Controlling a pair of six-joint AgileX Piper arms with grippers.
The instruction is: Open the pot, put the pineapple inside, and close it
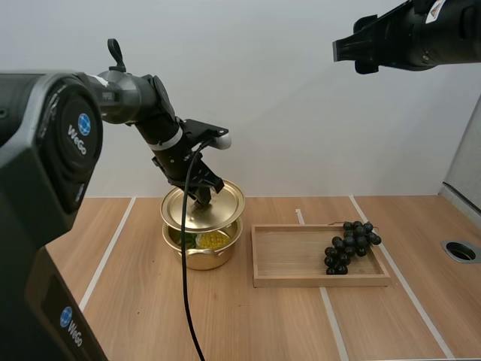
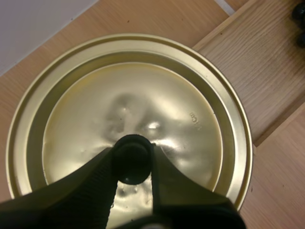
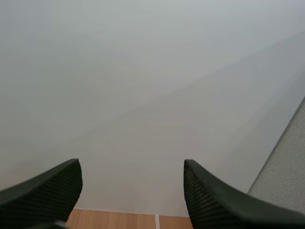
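The left gripper (image 1: 203, 197) is clamped on the black knob (image 2: 133, 157) of the gold lid (image 1: 225, 201), its fingertips pinching the knob from either side. The lid hangs just above the pot (image 1: 203, 259), not seated. Through the gap on the near side the pineapple (image 1: 213, 240) shows yellow and green, already inside the pot. The right gripper (image 3: 131, 164) is spread wide, holds nothing, and sits high at about one o'clock from the pot, facing the wall and well clear. My judgement is that the risk lies in the closing itself. The lid looks slightly tilted, and if it comes down off-centre its edge could catch the pot's rim and sit crooked, or push the light pot across the table (image 1: 150, 316). The knob is small and round, so a sideways load could twist it in the pads and let the lid swing or drop. If the pineapple stands higher than the rim, which I cannot tell from here, the lid would rest on the fruit and rock. The wooden tray (image 1: 293, 280) lies just beside the pot at three o'clock, with the grapes (image 1: 349, 244) at its far right end. A shoved pot could knock against the tray's near wall.
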